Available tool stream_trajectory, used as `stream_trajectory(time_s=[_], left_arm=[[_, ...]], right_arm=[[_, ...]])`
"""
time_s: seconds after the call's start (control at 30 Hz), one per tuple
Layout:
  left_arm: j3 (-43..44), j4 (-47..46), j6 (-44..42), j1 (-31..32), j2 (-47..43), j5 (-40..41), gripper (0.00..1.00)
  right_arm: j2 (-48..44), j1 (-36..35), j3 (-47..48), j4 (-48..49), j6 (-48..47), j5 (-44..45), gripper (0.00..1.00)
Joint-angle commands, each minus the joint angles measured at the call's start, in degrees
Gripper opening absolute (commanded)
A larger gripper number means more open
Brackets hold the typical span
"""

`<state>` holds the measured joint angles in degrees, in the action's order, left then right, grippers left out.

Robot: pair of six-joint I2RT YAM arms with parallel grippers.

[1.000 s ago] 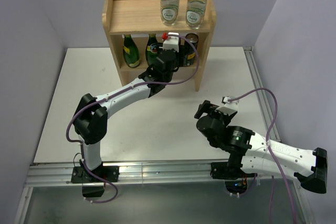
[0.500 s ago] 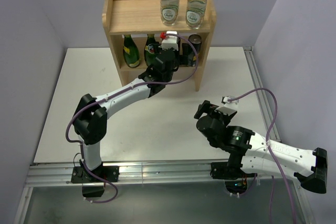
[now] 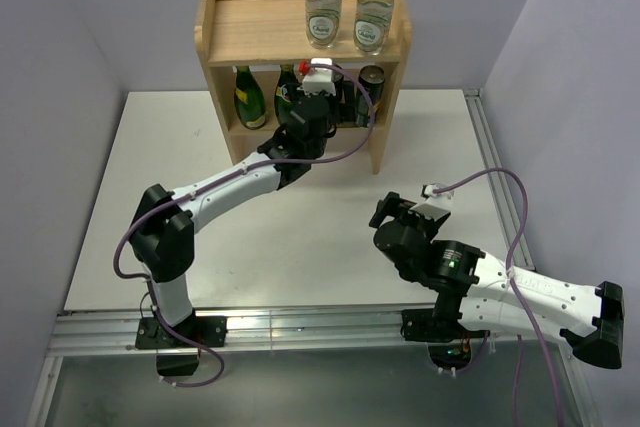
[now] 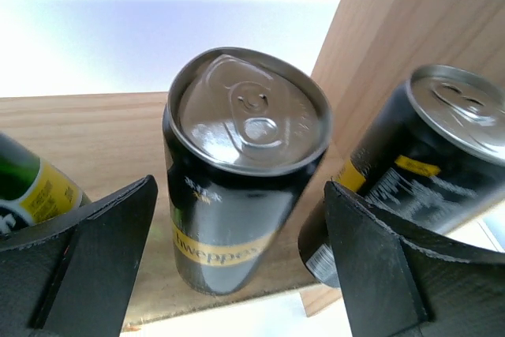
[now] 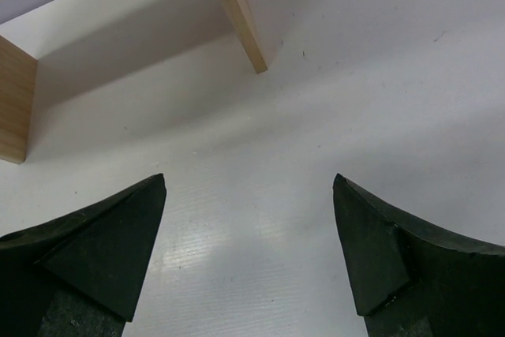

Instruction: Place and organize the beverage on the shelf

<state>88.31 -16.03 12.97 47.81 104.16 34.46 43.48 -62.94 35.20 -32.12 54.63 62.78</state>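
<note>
Reaching out long from its base across the table (image 3: 250,257), my left arm is running slantwise up to the shelf (image 3: 260,27), elbow low, wrist level with the lower tier. I am holding the left claw (image 4: 239,191) inside that tier, released and spread wide. Its fingers (image 4: 87,250) are flanking a can (image 4: 237,219), with a gap showing on each side, so I am gripping nothing. A second can (image 4: 418,155) is standing just beside it on the right, against the side panel. Two green bottles (image 3: 248,97) are standing in the same tier to the left. Two clear bottles (image 3: 322,2) are sitting side by side on the right half of the top board.

My right arm is lying folded near its base, its forearm stretched out to the right and the wrist doubled back towards the middle. I am hanging the right claw (image 5: 248,183) over bare table, well apart from the shelf. It is released too and holding nothing.
</note>
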Motion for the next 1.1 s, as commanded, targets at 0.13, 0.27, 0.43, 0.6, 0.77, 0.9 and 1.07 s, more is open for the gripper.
stream_trajectory(time_s=[0.13, 0.27, 0.43, 0.6, 0.77, 0.9, 1.07], left_arm=[[-3.0, -0.1, 0.8, 3.4, -6.8, 2.9, 0.93], [-6.2, 0.6, 2.0, 5.0, -9.6, 4.7, 0.93], [-12.4, 4.9, 5.2, 6.4, -14.3, 7.0, 0.91], [-30.4, 5.4, 11.5, 10.6, -26.1, 11.0, 0.91], [-40.1, 13.8, 17.9, 16.4, -38.9, 18.6, 0.91], [-45.9, 18.2, 20.2, 18.5, -47.8, 21.2, 0.91], [-47.7, 19.7, 19.5, 18.7, -52.1, 23.6, 0.92]], right_arm=[[0.6, 0.4, -0.3, 1.2, 1.7, 0.5, 0.93], [0.6, 0.4, -0.4, 1.6, 1.7, 0.1, 0.93], [0.7, 0.3, 0.0, 2.8, -0.8, -0.7, 0.9], [0.5, -0.1, 9.3, 10.1, -18.4, -2.6, 0.93], [0.0, -0.2, 20.1, 16.2, -30.9, -2.8, 0.98], [-1.1, -0.2, 23.9, 22.8, -41.0, -4.6, 1.0], [0.0, -0.3, 24.4, 28.5, -46.8, -5.9, 1.0]])
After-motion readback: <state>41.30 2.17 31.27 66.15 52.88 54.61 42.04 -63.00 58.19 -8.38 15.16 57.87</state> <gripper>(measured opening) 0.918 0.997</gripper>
